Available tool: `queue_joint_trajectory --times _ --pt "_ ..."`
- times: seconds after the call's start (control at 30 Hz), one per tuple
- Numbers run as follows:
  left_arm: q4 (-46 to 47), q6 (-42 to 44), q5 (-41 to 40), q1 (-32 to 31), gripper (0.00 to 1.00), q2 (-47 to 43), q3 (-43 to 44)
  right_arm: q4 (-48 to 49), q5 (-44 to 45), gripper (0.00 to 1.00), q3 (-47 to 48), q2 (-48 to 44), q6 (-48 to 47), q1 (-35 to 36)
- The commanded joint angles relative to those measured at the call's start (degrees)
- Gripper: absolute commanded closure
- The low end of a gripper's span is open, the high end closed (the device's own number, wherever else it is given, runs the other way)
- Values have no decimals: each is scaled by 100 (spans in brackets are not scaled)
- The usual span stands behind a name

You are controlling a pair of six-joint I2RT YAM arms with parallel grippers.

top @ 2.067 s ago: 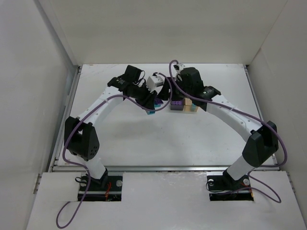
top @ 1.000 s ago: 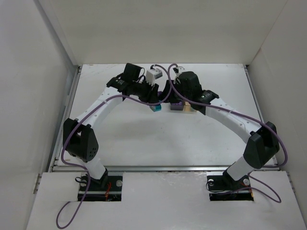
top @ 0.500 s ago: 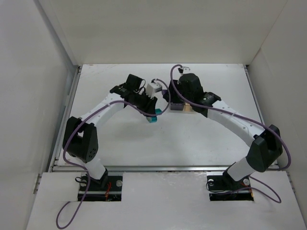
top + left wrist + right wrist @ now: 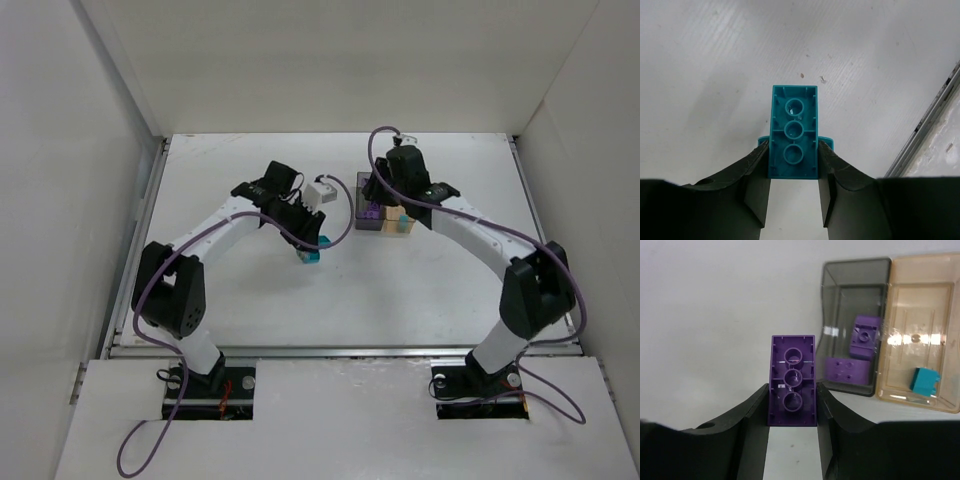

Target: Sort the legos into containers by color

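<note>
From above, the right arm's wrist (image 4: 405, 172) covers much of the dark grey bin (image 4: 361, 195) and amber bin (image 4: 401, 229); their contents can be only partly seen there. Behind the held teal brick (image 4: 794, 132) a second teal piece (image 4: 826, 142) peeks out, perhaps another brick. The right wrist view crops the amber bin's right edge.

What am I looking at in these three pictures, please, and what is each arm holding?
Two robot arms, the left arm and the right arm, are bolted to a white table. One picture looks down from above; the other two come from a camera on each wrist, looking along its jaws. The left jaws grip a teal Lego brick, the right jaws a purple Lego brick. Two bins stand side by side: a dark grey bin holding two purple bricks and an amber bin holding one teal brick.
</note>
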Motion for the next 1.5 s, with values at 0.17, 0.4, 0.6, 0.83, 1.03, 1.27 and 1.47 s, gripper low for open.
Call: queue_joint_trajectory --times 0.17,0.4,0.6,0.83,1.03,1.27,1.47 --pt "315 -198 187 42 100 -884 594 -121 30 59 825 1080 -539 -207" --pt "500 -498 407 42 100 -1025 708 -7 -155 10 826 808 -1067 -208" --pt "500 -761 636 217 100 -911 1199 642 -1111 8 -227 -760 -2102 -260" --pt "1237 -1864 891 270 100 -683 1956 810 -2475 8 -1450 -2424 -2580 11" --pt "1424 -3186 -92 209 100 -393 2316 2013 -1536 6 -1793 -2690 -1272 873" --pt "1230 -3574 -339 33 100 -392 2316 2613 -998 5 -1347 -1900 -848 1093" --pt "1230 -3767 -200 33 100 -445 2316 2613 -745 10 -1003 -1372 -909 1146"
